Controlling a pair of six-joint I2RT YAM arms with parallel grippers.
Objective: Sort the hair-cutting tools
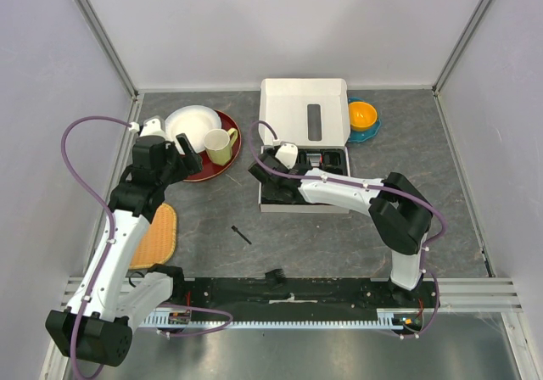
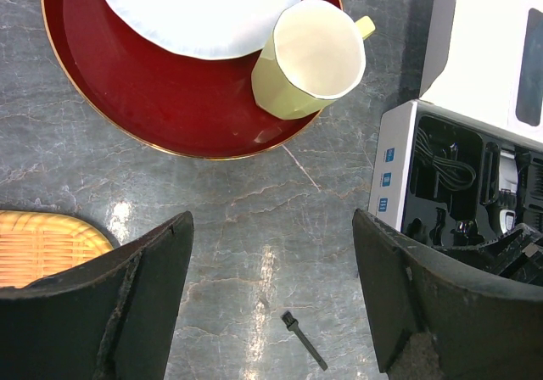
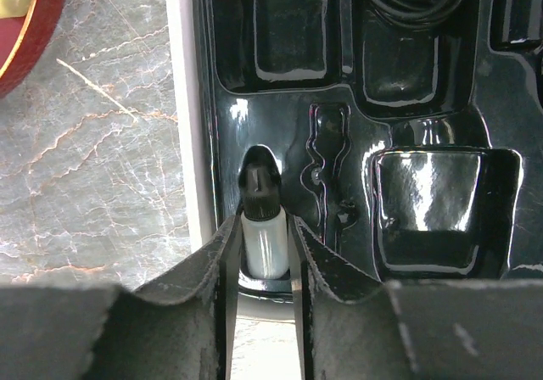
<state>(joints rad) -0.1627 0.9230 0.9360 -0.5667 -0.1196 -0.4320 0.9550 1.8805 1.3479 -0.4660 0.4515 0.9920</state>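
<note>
A small white bottle with a black cap [image 3: 265, 246] lies in a slot at the left edge of the black tray [image 3: 424, 75]. My right gripper [image 3: 264, 220] is partly open around the bottle, one finger on each side; in the top view it [image 1: 271, 187] reaches into the white box [image 1: 304, 209]. A thin black brush [image 1: 242, 234] lies on the table below the open left gripper [image 2: 271, 220], where it shows between the fingers [image 2: 304, 340]. The left gripper [image 1: 187, 155] hovers beside the red plate. A black comb attachment [image 1: 274, 275] rests by the near rail.
A red plate [image 1: 222, 168] holds a white plate [image 1: 191, 125] and a yellow cup [image 1: 219, 145]. An orange bowl [image 1: 362, 113] sits on a blue saucer right of the box lid [image 1: 293, 108]. A woven mat [image 1: 157, 236] lies at the left. A coiled cord [image 2: 445, 164] fills one tray slot.
</note>
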